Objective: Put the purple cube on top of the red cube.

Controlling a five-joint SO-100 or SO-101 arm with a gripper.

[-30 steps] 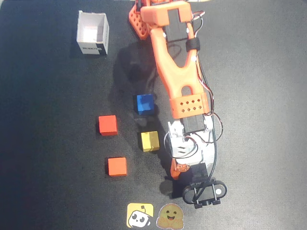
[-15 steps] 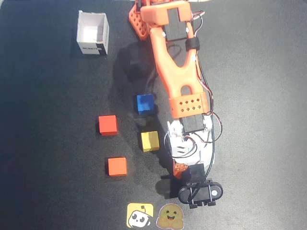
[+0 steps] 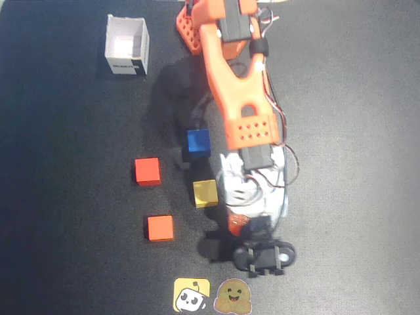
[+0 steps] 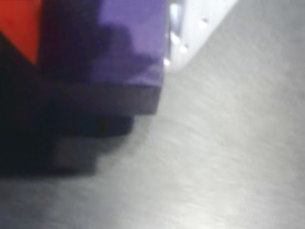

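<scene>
In the wrist view the purple cube [image 4: 136, 33] fills the top left, squeezed between an orange finger [image 4: 19, 24] on its left and a white finger [image 4: 190, 28] on its right. My gripper [image 4: 102, 52] is shut on it just above the grey mat, with a dark shadow underneath. In the overhead view the gripper [image 3: 240, 226] points down at the lower middle and the arm hides the purple cube. The red cube [image 3: 147, 170] lies to the left, well apart from the gripper.
A lighter orange-red cube [image 3: 160, 228] sits below the red one. A yellow cube [image 3: 205, 193] and a blue cube [image 3: 198, 143] lie just left of the arm. A white open box [image 3: 126, 46] stands at the top left. Two stickers [image 3: 210, 296] lie at the bottom edge.
The arm has swung slightly left and its wrist has drawn back upward in the overhead view. The coloured cubes on the mat have not moved.
</scene>
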